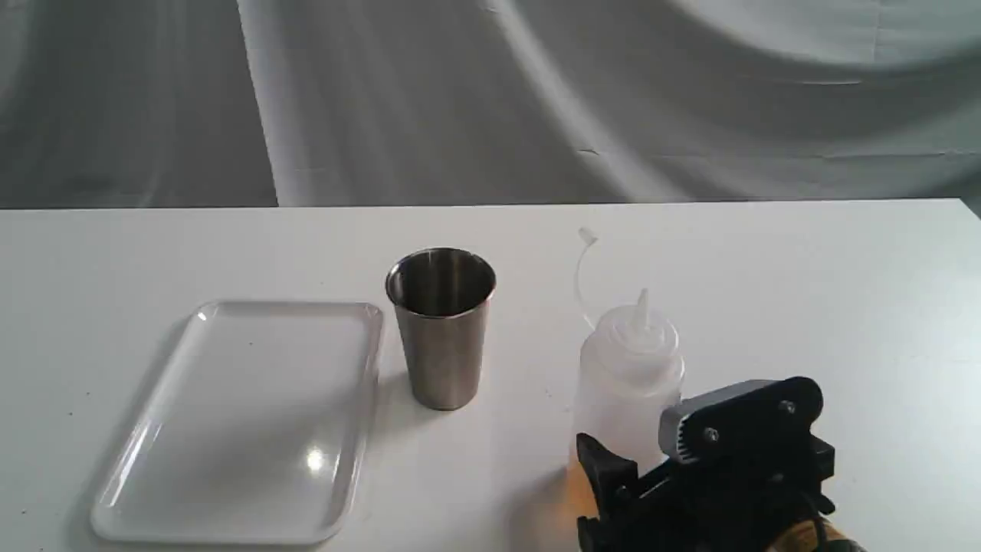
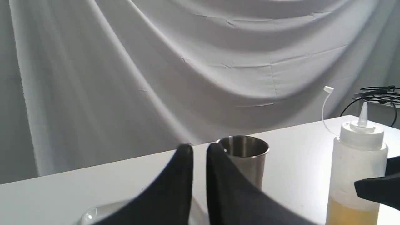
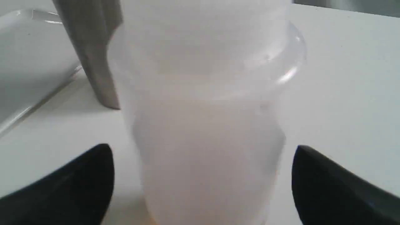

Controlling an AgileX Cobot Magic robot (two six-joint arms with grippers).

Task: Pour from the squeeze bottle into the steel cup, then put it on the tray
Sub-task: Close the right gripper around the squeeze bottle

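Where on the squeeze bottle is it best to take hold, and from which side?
Probably the straight middle body of the squeeze bottle, from the side, as the open right hand is placed. It stands upright; the cone nozzle is too narrow.

No legible text, label or brand anywhere; bottle blurred.
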